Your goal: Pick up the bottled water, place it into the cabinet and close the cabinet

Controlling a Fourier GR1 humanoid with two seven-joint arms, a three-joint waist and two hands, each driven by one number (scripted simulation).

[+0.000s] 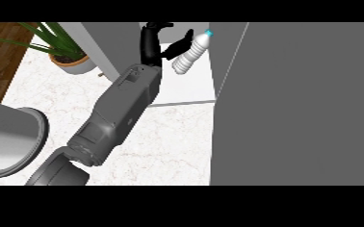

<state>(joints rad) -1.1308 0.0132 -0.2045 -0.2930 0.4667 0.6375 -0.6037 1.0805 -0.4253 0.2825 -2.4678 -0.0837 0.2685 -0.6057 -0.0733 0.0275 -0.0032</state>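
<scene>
The ribbed clear plastic water bottle (189, 54) is seen inside the far grey cabinet (298, 101), beside the open-fingered, empty black left hand (151, 42); closing is judged outstanding

We see a home kitchen: a white marble surface (163, 139), a grey cabinet (298, 101) rising at three o'clock, a potted plant (60, 48) at ten o'clock, and wood flooring (13, 53) beyond the edge.
</scene>
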